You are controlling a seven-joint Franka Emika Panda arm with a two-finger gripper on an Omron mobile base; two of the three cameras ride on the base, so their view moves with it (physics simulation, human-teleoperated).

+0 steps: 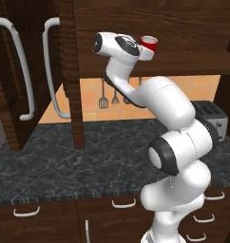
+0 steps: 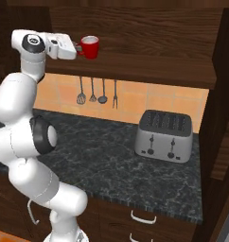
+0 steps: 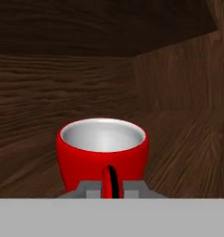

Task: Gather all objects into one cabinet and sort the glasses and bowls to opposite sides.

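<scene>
From the left base view, the white arm rose from the lower right, bent back at its elbow and reached up and to the left into the open cabinet, its wrist level with the shelf. The red mug stood on that shelf right at the end of the hand, with only its rim and upper wall visible past the wrist.

From the right base view, the arm climbed the left edge and the hand lay horizontal, pointing right. The gripper met the red mug at its handle side; the mug sat upright on the shelf of the cabinet.

In the hand view, the gripper was pinched together on the handle of the red mug, which was upright and had a white inside
</scene>
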